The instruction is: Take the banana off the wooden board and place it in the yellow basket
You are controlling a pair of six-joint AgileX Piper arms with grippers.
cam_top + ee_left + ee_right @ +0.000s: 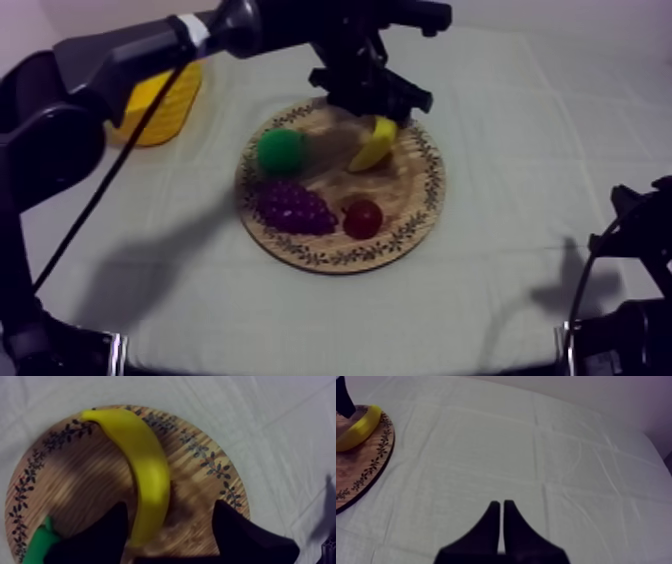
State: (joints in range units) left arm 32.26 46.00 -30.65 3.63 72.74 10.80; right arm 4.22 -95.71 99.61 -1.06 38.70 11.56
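Top view, tally: one round wooden board (pixel 424 212) with a leaf-patterned rim, carrying one banana (pixel 374 146), one pear (pixel 282 152), one bunch of grapes (pixel 295 208) and one small red fruit (pixel 362 218).
Top view, basket: one yellow basket (pixel 166 104) stands on the cloth (pixel 520 120) off the board's far left side, well apart from the banana.
Top view, left gripper (pixel 378 112): here it is, reaching in from the upper left and sitting right over the banana's far end, at the far side of the board.
Top view, right arm (pixel 635 245): low at the right edge, well clear of the board.
Left wrist view, jaws: spread wide, and the two black fingers (pixel 100 536) straddle the banana's near end.
Left wrist view, banana: it lies flat on the board, close against one finger, with bare wood between it and the other; the pear is just beside that first finger.
Right wrist view, right gripper (pixel 501 505): pressed together into a narrow wedge over bare cloth, pinching nothing.
Right wrist view, banana: off to the side on the board, well apart from this gripper.
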